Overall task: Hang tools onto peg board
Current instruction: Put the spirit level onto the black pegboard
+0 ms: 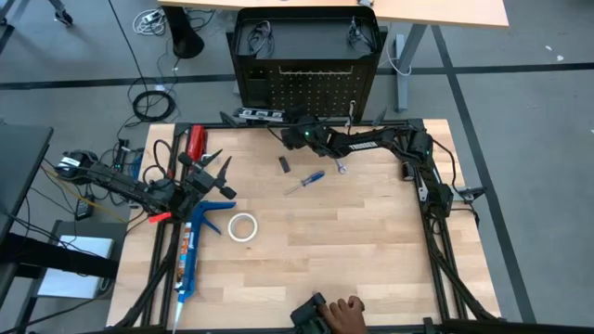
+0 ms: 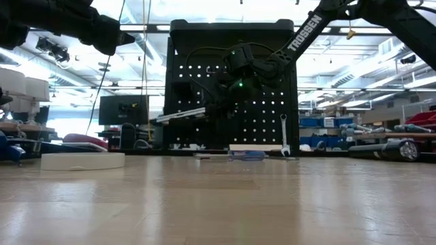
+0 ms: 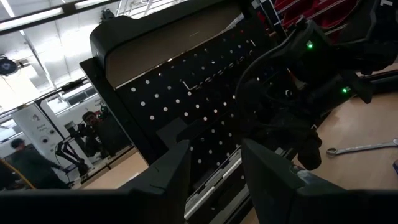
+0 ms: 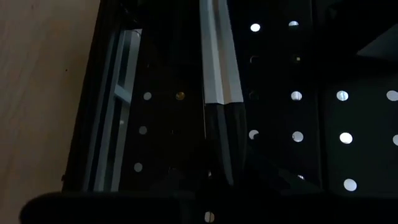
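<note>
The right gripper (image 1: 299, 135) is up against the peg board (image 1: 311, 88), its fingers closed on a long, flat, black-and-silver tool (image 2: 182, 114). The tool's long axis runs roughly level along the board's face, the silver end pointing away from the gripper toward the board's left side. The peg board is an upright black metal panel with regular small holes – a silver wrench (image 2: 284, 135) hangs straight down at its lower right. On the pale wooden counter (image 1: 371, 241) lie a second wrench (image 1: 341, 167), a blue-handled screwdriver (image 1: 305, 181) lying at a slant and a flat white tape roll (image 1: 243, 226). The left gripper (image 1: 212, 176) hovers at the counter's left – fingers parted, holding nothing.
</note>
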Robot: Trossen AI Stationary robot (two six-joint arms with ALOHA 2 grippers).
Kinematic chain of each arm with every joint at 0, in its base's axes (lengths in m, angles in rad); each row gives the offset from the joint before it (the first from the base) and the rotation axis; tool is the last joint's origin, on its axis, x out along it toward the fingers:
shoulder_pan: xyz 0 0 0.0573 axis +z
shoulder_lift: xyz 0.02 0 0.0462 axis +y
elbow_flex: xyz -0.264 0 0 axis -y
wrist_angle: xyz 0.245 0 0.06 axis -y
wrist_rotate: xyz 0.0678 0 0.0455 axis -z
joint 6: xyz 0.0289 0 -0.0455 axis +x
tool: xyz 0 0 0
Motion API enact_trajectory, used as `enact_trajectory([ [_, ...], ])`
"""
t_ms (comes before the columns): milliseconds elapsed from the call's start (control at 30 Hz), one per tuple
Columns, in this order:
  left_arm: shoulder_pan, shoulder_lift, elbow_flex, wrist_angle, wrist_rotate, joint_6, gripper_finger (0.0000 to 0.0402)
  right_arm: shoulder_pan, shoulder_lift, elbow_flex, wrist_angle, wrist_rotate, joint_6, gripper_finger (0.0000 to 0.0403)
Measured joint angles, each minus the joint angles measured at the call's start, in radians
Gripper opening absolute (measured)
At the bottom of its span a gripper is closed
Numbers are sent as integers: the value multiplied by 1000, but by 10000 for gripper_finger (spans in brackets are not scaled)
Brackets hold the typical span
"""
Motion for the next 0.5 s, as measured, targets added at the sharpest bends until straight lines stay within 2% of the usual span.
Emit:
enact_trajectory([
  [500, 0, 0, 0, 0, -15, 5, 152, 0, 0, 0, 1, 21, 23, 86],
])
